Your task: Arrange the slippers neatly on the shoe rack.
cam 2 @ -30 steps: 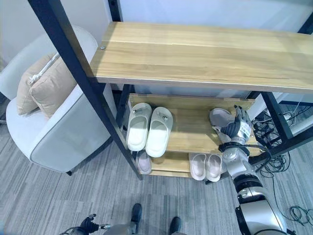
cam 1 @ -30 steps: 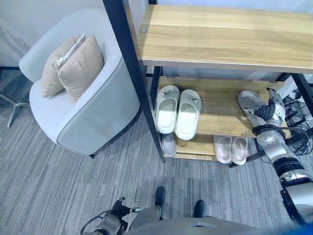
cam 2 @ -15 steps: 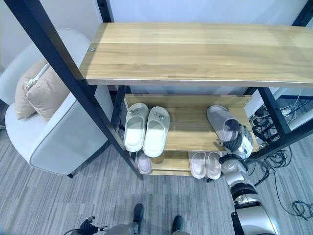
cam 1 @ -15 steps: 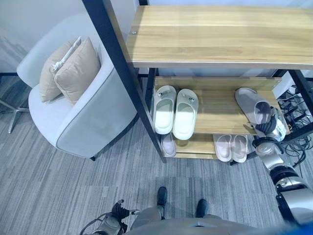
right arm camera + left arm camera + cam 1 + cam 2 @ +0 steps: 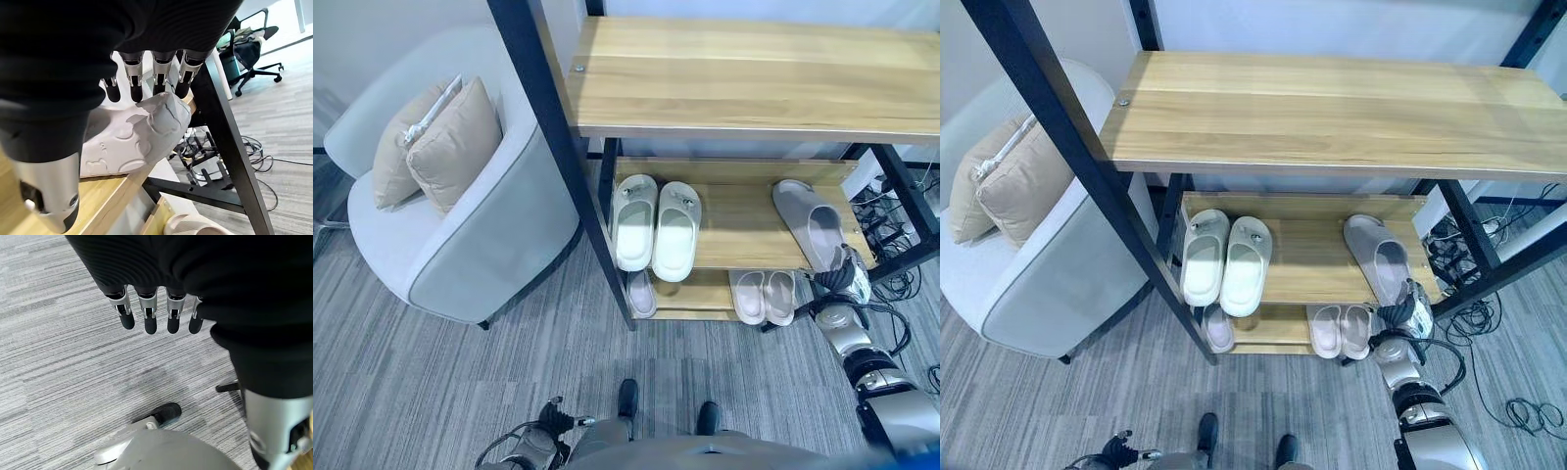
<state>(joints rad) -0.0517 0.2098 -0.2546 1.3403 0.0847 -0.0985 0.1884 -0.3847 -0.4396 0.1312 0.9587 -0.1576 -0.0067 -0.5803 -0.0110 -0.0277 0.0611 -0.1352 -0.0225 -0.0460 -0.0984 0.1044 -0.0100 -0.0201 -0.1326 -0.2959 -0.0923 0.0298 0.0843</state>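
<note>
Grey slipper at shelf right edge — right hand fingers straight, touching heel.

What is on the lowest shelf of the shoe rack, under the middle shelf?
A pink pair of slippers sticks out at the front of the lowest shelf, and one more pale slipper further left. Their back parts, and anything deeper in, are covered by the middle shelf.
</note>
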